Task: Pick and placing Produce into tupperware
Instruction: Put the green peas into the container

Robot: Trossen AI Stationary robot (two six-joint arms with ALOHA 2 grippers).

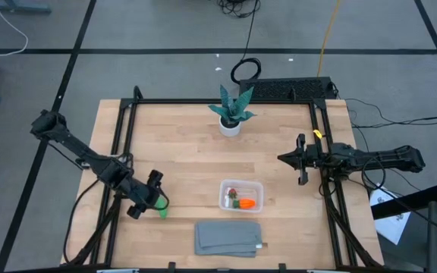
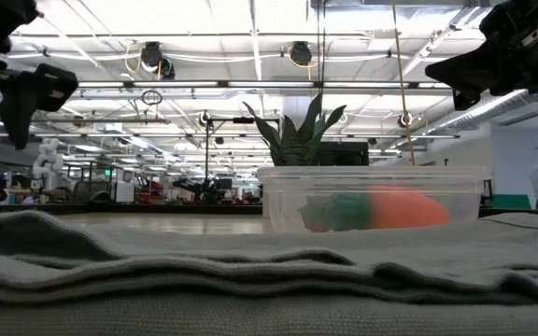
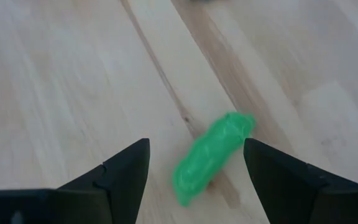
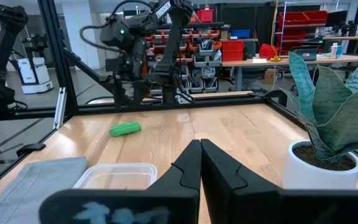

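Step in hand: picking up the green piece [image 3: 211, 157], the last produce outside the tupperware [image 1: 241, 195].
Green piece: lies on the tabletop [image 1: 180, 144], well left of the tupperware.
Left pincer [image 3: 194, 165]: spread wide, one finger on each side of the piece, not touching.
Advice: it should lower squarely, centre on the piece's middle, then close gently.
Right pincer [image 4: 201, 163]: closed, empty, waiting near the right edge.
Tupperware: holds the carrot [image 1: 245, 202] and the berry [image 1: 232, 192].

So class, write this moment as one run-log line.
left hand: open over green piece on table | right hand: shut, idle | tupperware: carrot and berry inside
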